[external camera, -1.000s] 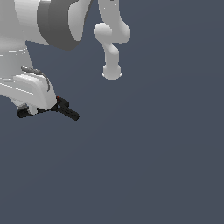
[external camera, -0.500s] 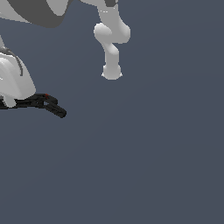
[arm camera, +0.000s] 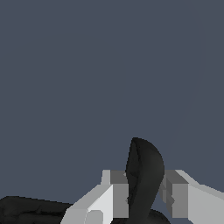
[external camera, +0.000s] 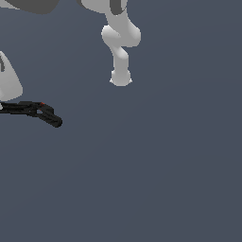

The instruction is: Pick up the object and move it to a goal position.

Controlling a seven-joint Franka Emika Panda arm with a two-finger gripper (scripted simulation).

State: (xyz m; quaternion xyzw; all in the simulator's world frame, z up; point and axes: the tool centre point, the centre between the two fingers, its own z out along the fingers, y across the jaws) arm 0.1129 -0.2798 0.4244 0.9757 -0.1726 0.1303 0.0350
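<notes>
Meanwhile, the tool [external camera: 49, 116] has slid further toward the exterior view's left edge over the past second, its white wrist housing [external camera: 9, 80] now half cut off by the frame where a moment ago most of the hand was in plain sight. The dark object in its grip slants slightly downward, low against the blue-grey surface [external camera: 151, 179]. In the wrist view a black, curved object [arm camera: 143, 175] sits between the two pale grey finger pads [arm camera: 118, 192], which press against it on either side, so the tool appears clamped on the object rather than standing apart; a small reddish fleck near the fingers in the exterior view cannot be made out further. The arm's base and lower links [external camera: 120, 42] stand well apart from the tool, toward the back of the scene. No goal marker shows in either view. Judged from this, the pick-up looks done and the carry is under way, with the destination lying somewhere out of sight.
</notes>
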